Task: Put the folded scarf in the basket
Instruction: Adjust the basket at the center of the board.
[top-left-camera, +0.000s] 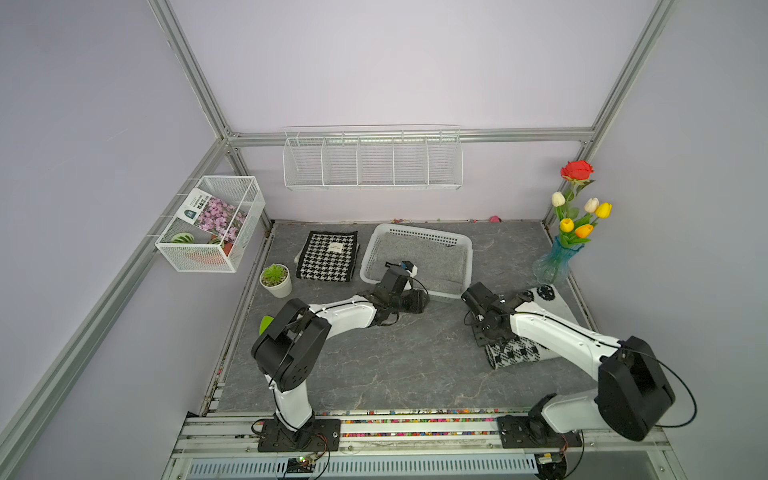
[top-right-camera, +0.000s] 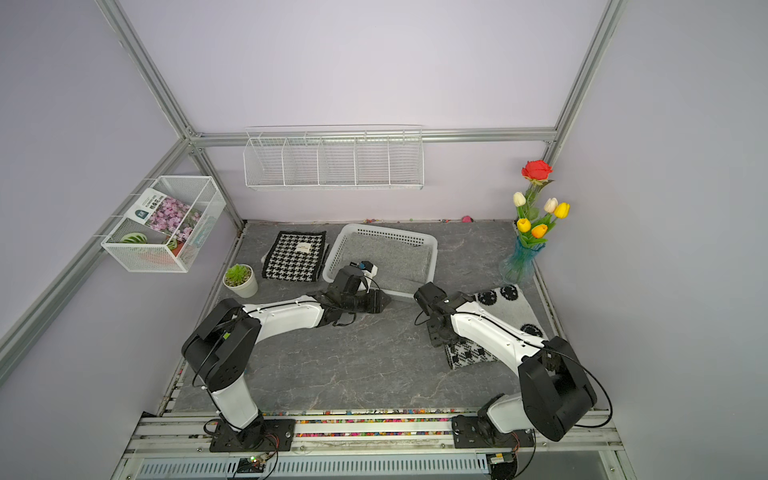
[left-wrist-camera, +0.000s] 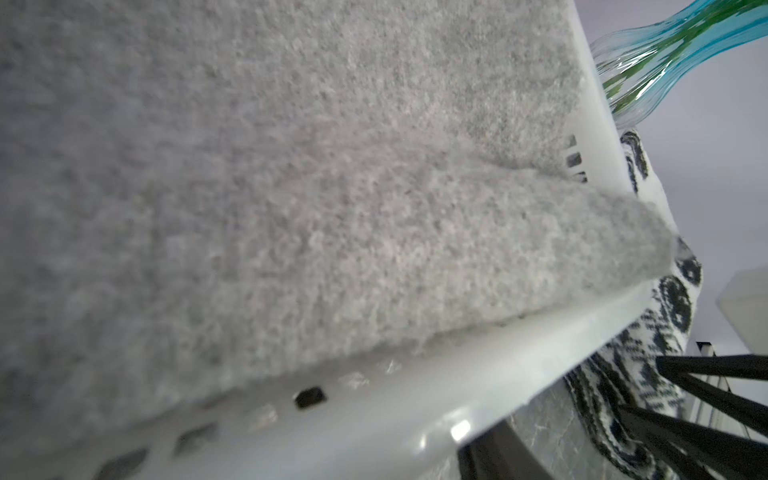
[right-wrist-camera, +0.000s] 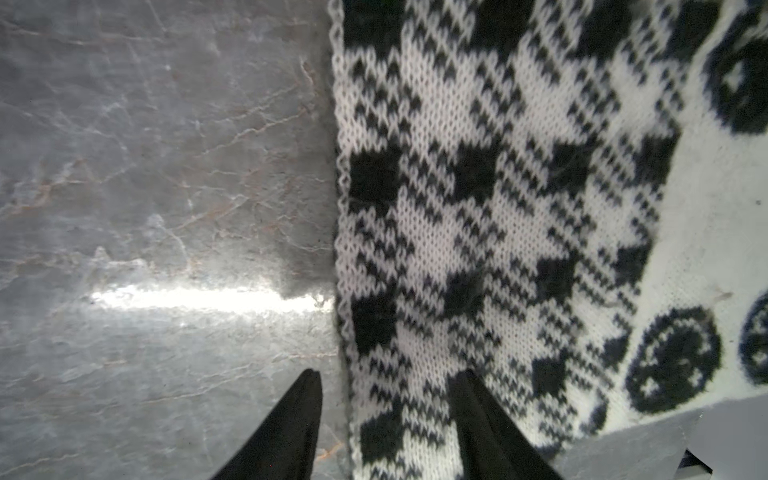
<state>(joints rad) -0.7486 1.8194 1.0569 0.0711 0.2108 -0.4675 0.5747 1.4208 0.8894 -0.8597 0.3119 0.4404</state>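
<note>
Closest to the camera runs the rail (top-left-camera: 415, 428), with both arm bases bolted on it. Far left, a mesh box (top-left-camera: 195, 259) hangs on the frame, holding a flower packet (top-left-camera: 216, 214). Near it a potted succulent (top-left-camera: 275, 280) stands at the left edge of the table (top-left-camera: 395, 365). Just right of the pot lies a houndstooth scarf (top-left-camera: 328, 255), folded flat, close beside the basket (top-left-camera: 419, 230) but outside it.

The basket sits at the middle back of the table, and a gray scarf (top-left-camera: 424, 257) covers its floor. In the left wrist view one corner of that scarf laps over the rim. On the wall above hangs a wire rack (top-left-camera: 374, 164).

The left gripper (top-left-camera: 417, 301) is at the basket's near wall. I cannot tell whether its jaws are apart or together, nor whether it touches the plastic.

The right gripper (right-wrist-camera: 386, 374) points down, jaws parted, nothing between them. One of its fingers (right-wrist-camera: 291, 424) is over bare table and the other over the knit scarf (right-wrist-camera: 498, 187), so they straddle its edge. The knit scarf lies on the table right of the basket, outside it and partly under the right arm. Beyond its far end a vase (top-left-camera: 552, 262) of flowers stands in the back right corner.
</note>
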